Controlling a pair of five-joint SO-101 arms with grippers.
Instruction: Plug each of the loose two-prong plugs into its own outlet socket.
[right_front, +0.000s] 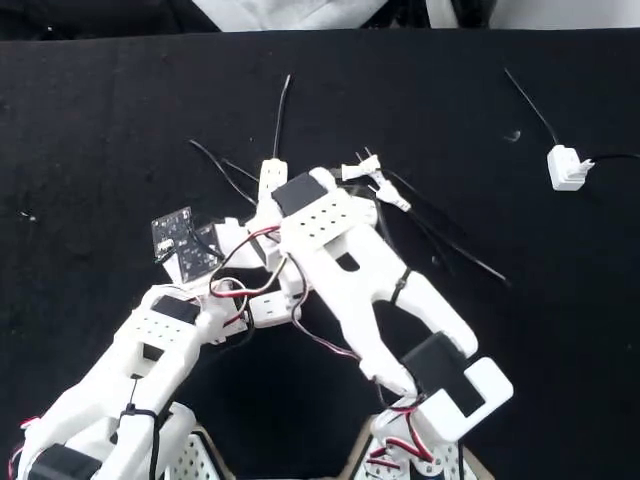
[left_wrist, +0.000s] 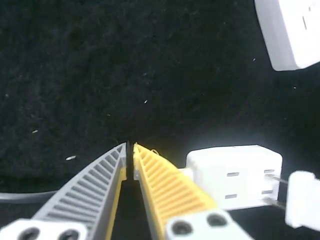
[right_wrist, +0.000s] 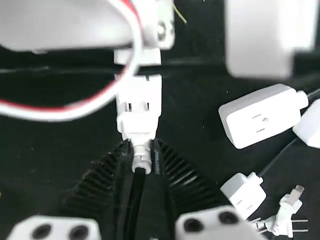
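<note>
Overhead, down — wrists close; outlet (right_wrist: 137, 107) probably shared.

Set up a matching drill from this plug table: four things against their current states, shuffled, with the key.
1. right pincer with black ribbed fingers
2. left pincer with grey and yellow fingers
3. small white two-prong plug
4. white plastic block on a thin black cord

a. lies loose, prongs bare
b. alone, far off to the right
c. shut on a white plug's cord end
d. shut on the cord at a white two-slot socket's end

Pairs: 1-c, 2-d, 3-a, 4-b

White two-prong plug (right_wrist: 286, 226) loose, socket (right_wrist: 257, 121) nearby
</note>
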